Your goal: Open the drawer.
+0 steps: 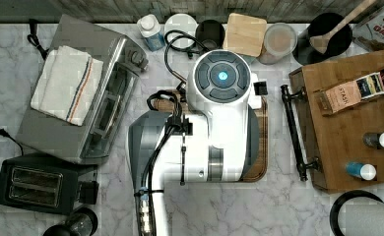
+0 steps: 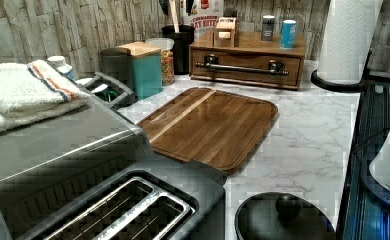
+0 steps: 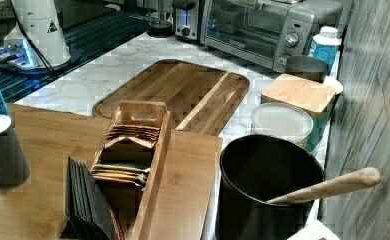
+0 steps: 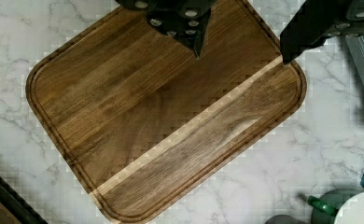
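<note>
Overhead, the top view has the white Franka arm (image 1: 219,123) covering most of the walnut cutting board (image 1: 263,147), while the drawer (image 1: 328,142) sits at the top view's right edge, its black bar handle (image 1: 293,132) facing the arm. Head-on in the left view, the drawer (image 2: 248,62) shows its shut front panel flush with the wooden cabinet, well behind the bare board (image 2: 210,127) — a detail the overhead picture cannot give. Seen from the right view, a wooden tea-bag rack (image 3: 133,145) rests on the cabinet top. Through the wrist view, the gripper (image 4: 243,53) hangs above the board (image 4: 161,121) — its two black fingers (image 4: 194,32) partly open, grasping nothing and touching nothing.
</note>
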Robot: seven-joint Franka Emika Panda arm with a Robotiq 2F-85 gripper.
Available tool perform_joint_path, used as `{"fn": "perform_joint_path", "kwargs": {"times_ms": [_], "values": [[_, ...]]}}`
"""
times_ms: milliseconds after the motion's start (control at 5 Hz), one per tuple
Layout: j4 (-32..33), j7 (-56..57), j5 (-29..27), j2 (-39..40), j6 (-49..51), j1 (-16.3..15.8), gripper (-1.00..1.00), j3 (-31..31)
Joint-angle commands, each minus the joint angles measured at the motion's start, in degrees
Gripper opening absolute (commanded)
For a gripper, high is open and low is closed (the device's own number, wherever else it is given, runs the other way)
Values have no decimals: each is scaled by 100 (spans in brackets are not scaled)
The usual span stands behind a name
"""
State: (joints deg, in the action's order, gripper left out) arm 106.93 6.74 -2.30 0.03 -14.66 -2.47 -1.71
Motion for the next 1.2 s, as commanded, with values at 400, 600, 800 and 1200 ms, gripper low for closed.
{"fn": "perform_joint_path", "kwargs": {"times_ms": [400,600,800,1200], "values": [[363,732,189,-219,-119,31,100,-41],[504,1687,338,-268,-81,135,100,-147],[1115,2451,729,-544,-842,235,100,-274],[1481,4112,808,-479,-1512,572,100,-666]]}}
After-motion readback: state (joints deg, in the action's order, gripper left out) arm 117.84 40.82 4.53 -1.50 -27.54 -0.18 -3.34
